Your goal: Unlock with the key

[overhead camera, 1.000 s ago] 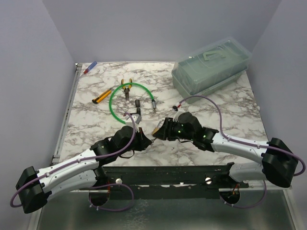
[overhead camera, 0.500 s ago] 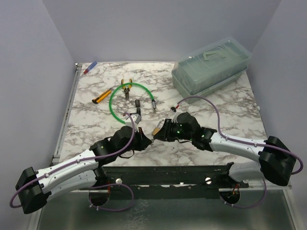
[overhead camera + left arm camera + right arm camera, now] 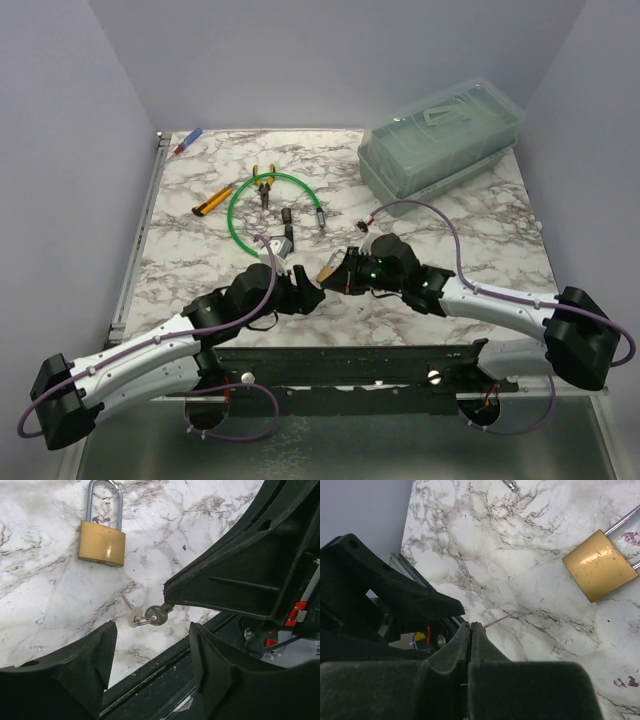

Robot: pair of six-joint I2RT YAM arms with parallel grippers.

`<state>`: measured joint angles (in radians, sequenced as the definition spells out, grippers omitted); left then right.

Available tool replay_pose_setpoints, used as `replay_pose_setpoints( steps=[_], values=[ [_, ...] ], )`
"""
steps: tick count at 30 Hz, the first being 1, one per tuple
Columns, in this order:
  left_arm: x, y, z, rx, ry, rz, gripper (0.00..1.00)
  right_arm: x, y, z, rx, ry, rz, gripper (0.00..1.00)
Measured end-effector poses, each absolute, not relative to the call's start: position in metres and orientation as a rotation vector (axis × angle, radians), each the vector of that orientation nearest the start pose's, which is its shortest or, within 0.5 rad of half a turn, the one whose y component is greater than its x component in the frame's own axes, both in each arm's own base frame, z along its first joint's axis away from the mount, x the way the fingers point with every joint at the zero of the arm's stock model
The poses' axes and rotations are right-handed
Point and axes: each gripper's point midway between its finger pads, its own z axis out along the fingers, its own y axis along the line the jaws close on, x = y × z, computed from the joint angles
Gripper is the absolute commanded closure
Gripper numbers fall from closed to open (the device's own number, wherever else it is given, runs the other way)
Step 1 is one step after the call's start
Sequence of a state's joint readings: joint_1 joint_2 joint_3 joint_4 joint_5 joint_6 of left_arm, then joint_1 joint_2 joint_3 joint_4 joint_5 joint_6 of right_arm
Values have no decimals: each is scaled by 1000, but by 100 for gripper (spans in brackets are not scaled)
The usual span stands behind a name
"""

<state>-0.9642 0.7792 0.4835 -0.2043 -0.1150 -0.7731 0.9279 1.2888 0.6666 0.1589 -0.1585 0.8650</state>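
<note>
Key (image 3: 159, 616) sits mid-frame in the left wrist view, just above the table's near edge. Its blade end is pinched in the tip of the right gripper (image 3: 169, 600), which is clamped tight on it. Long axis runs lower left to upper right; the bow points lower left, with a small ring (image 3: 142, 622) hanging off it. Left gripper (image 3: 152, 630) is released, its fingers (image 3: 85, 665) spread either side below the key and not touching it. A dark rail (image 3: 150, 677) marks the near edge just beneath. Bare marble (image 3: 45, 605) lies between key and brass padlock (image 3: 102, 542). The padlock lies flat at upper left, shackle toward the top edge. Farther off in the top view are a green cable (image 3: 231, 218) loop, then a lidded plastic box (image 3: 440, 140) at upper right.
</note>
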Motion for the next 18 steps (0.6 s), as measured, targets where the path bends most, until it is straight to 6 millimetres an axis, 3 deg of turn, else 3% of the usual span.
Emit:
replay_pose_setpoints(
  steps=[5,11,18],
  values=[
    [156,-242,154,156,2145,-958,40,181,335,156,-252,2218,1199,100],
    [142,-247,175,258,2073,-1065,44,173,321,206,-379,2019,1215,100],
    [118,-261,223,411,1884,-1287,43,153,312,243,-530,1854,1278,100]
  ],
)
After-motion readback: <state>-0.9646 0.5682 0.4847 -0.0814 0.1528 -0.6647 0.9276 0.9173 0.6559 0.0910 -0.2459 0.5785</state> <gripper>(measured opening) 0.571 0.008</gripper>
